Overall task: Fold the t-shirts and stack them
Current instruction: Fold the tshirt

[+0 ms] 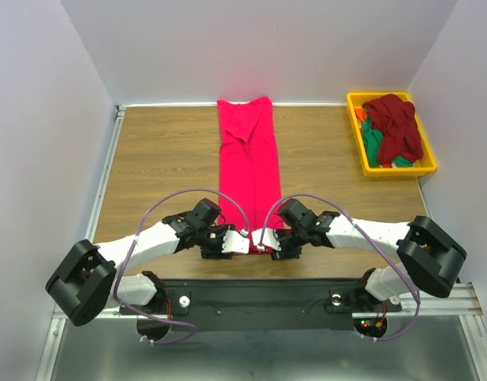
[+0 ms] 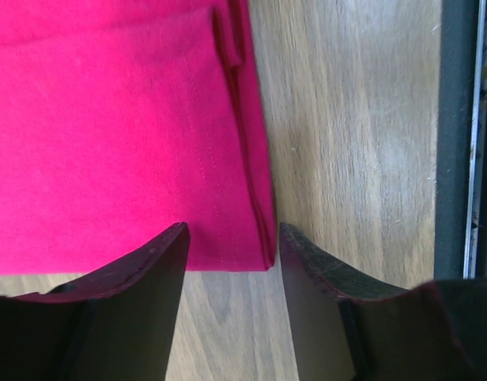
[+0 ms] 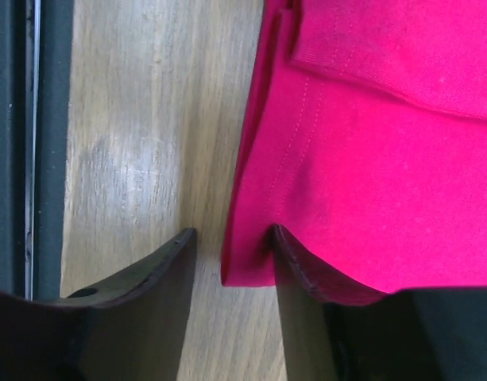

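A crimson-pink t-shirt (image 1: pixel 249 163), folded into a long narrow strip, lies down the middle of the table. Both grippers are at its near end. My left gripper (image 1: pixel 235 244) straddles the near left corner: in the left wrist view that gripper (image 2: pixel 231 238) has its jaws apart, and the shirt's corner (image 2: pixel 255 254) lies in the gap, unpinched. One of its fingers (image 2: pixel 160 270) overlaps the cloth. My right gripper (image 1: pixel 264 240) straddles the near right corner. In the right wrist view, that gripper (image 3: pixel 231 234) is open around the hem corner (image 3: pixel 247 266), and one finger (image 3: pixel 307 274) presses against the cloth.
A yellow tray (image 1: pixel 428 167) at the back right holds a dark maroon shirt (image 1: pixel 398 123) piled over green (image 1: pixel 373 147) and orange cloth. The table's metal front rail (image 2: pixel 458 143) runs just on the near side of the grippers. White walls close in the table on three sides.
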`<state>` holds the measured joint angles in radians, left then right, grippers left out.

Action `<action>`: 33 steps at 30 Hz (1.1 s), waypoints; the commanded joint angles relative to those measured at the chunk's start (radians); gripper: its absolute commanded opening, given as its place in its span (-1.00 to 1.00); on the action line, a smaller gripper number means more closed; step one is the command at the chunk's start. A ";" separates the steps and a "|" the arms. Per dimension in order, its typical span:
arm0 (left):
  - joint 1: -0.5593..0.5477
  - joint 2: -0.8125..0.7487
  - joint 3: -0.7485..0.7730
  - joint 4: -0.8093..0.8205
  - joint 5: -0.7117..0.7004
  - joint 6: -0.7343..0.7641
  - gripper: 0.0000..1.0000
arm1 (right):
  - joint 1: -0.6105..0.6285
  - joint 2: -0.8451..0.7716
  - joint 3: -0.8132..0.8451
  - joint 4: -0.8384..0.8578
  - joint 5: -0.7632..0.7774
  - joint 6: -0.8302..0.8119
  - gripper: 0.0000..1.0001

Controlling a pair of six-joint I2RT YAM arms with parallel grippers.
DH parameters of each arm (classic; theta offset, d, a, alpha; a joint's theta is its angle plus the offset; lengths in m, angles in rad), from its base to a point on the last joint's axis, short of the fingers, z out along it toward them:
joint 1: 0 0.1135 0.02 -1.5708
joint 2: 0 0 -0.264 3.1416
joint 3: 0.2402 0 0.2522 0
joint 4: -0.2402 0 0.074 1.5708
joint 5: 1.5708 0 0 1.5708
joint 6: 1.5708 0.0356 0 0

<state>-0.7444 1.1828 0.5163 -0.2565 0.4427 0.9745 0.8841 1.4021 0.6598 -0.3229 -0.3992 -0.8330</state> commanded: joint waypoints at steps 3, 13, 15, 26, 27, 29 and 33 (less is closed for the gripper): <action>-0.004 0.023 -0.007 0.008 -0.022 -0.008 0.18 | 0.006 0.026 -0.040 0.050 0.065 -0.008 -0.21; -0.004 0.069 0.039 -0.072 -0.029 0.020 -0.77 | 0.006 0.006 -0.031 0.050 0.097 0.055 -0.99; -0.003 0.048 0.051 -0.079 -0.025 -0.005 -1.00 | 0.006 -0.011 -0.019 0.042 0.102 0.084 -0.99; -0.004 -0.057 0.201 -0.341 0.112 0.026 -1.00 | 0.025 -0.123 0.116 -0.119 0.037 0.146 -0.99; -0.004 -0.066 0.214 -0.357 0.125 0.026 -1.00 | 0.036 -0.133 0.116 -0.128 0.040 0.147 -0.99; -0.013 -0.090 0.225 -0.416 0.155 0.041 -1.00 | 0.076 -0.161 0.121 -0.157 0.043 0.155 -0.99; -0.024 -0.106 0.258 -0.499 0.174 0.063 -1.00 | 0.110 -0.187 0.141 -0.186 0.037 0.207 -0.99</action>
<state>-0.7551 1.1030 0.7219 -0.6010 0.5404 1.0088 0.9588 1.2526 0.7578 -0.4450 -0.3340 -0.6804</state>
